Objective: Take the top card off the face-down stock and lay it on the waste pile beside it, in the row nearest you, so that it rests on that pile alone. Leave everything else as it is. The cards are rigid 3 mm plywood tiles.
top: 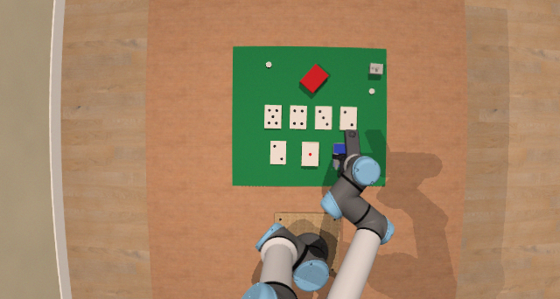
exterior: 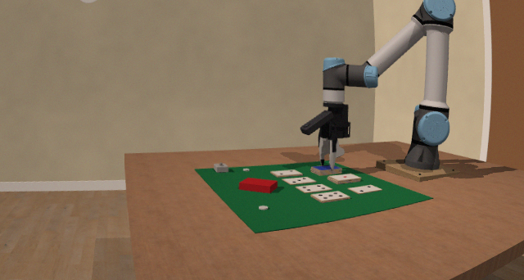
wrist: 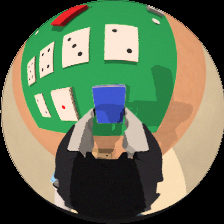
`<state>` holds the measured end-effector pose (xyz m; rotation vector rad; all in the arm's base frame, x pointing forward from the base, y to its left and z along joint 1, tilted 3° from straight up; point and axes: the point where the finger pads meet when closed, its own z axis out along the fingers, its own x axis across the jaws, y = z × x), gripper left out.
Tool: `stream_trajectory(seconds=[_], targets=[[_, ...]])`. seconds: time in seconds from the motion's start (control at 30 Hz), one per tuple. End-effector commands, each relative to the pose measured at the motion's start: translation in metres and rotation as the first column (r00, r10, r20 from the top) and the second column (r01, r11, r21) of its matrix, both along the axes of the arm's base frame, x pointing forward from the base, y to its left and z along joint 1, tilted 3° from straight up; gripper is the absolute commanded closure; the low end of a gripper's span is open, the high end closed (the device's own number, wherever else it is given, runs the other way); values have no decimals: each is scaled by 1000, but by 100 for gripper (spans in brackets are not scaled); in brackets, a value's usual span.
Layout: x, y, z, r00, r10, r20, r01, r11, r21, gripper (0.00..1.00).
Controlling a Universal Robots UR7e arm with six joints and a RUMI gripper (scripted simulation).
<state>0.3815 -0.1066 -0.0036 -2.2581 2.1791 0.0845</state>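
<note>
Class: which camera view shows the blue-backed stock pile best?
The wrist view: the stock's blue top card fills the centre between the claw's fingers. The top view shows only a blue sliver beside the arm; the exterior view shows it small, edge-on.

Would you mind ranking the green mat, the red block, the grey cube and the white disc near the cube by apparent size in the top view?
Largest to smallest in the top view:
1. green mat
2. red block
3. grey cube
4. white disc
All lie flat on the mat, so camera nearness hardly skews this.
</note>
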Motion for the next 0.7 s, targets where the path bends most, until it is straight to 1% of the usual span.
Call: stream_trajectory(seconds=[0.0,0.17,0.53,0.67], targets=[[0,0,1,1000,0,1,0,1000,-1,62],[0,0,4,1000,0,1,0,1000,-1,62],[2,-2,34,1000,0,1,0,1000,-1,62],[2,-2,38,1000,0,1,0,1000,-1,62]])
